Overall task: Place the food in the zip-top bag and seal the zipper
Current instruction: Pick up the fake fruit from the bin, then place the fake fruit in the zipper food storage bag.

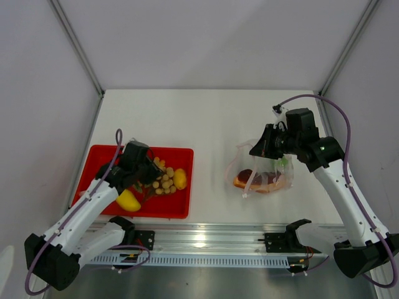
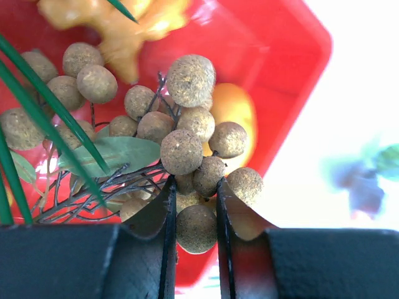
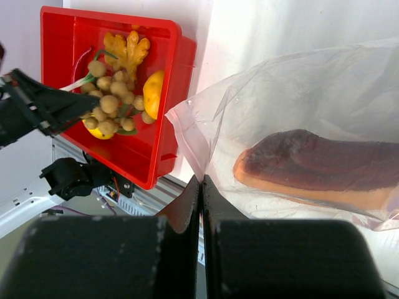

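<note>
so the left gripper [image 2: 194, 187] has its fingers tight on the stem of the small tan balls [image 2: 197, 228]. the bunch sits on dark twigs in the red tray [image 2: 293, 56]. yellow lemon [image 2: 234, 109] right behind em, green stalks [image 2: 43, 118] across the left, blurry bg.
</note>
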